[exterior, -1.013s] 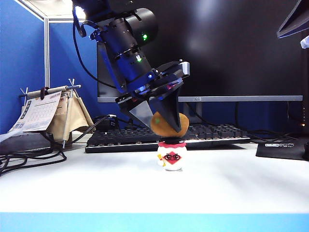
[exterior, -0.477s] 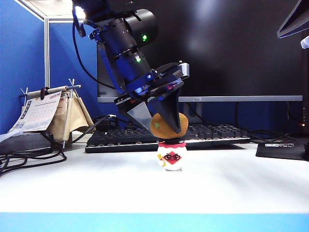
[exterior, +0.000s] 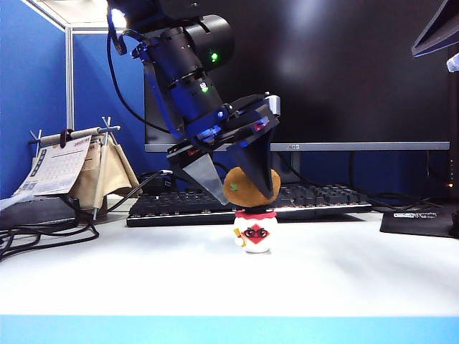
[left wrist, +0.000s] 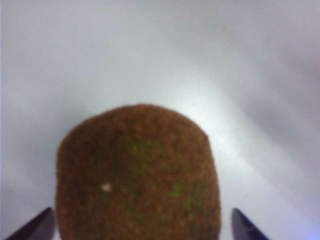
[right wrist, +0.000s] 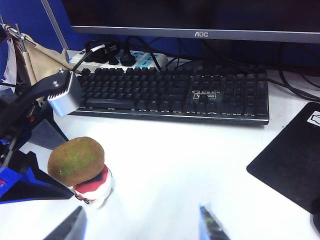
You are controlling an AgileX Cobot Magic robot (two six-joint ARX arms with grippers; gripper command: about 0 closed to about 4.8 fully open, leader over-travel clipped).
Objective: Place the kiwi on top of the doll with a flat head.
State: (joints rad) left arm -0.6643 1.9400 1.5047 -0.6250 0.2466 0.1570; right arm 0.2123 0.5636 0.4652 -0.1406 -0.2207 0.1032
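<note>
Kiwi point(exterior: 251, 187): brown, fuzzy, resting on the flat black cap of the doll point(exterior: 254, 232); a small green mark shows on its left face. Seen also from the right wrist point(right wrist: 76, 161) and, filling the lower frame, from the left wrist point(left wrist: 138, 175).

Doll: white, round, red frilled collar, red diamond face with glasses — upright on the white table point(exterior: 344, 279), about mid-table, just nearer than the keyboard point(exterior: 301, 201).

Left gripper point(exterior: 245, 192): pointing steeply down over the doll, jaws spread to either side of the kiwi. In the left wrist view both dark fingertips point(left wrist: 35, 227) stand clear of the fruit, with bare table showing between each tip and its skin — the kiwi lies between the jaws, not pinched.

Right gripper point(right wrist: 145, 225): open and holding nothing, well to the right of the doll and nearer than it; only its two finger ends show at the frame edge. Partly seen at the top right of the exterior view.

Surroundings: monitor point(right wrist: 200, 20) behind the keyboard; black mouse pad point(right wrist: 290, 160) at far right; a calendar point(exterior: 57, 166) on a stand at left.
</note>
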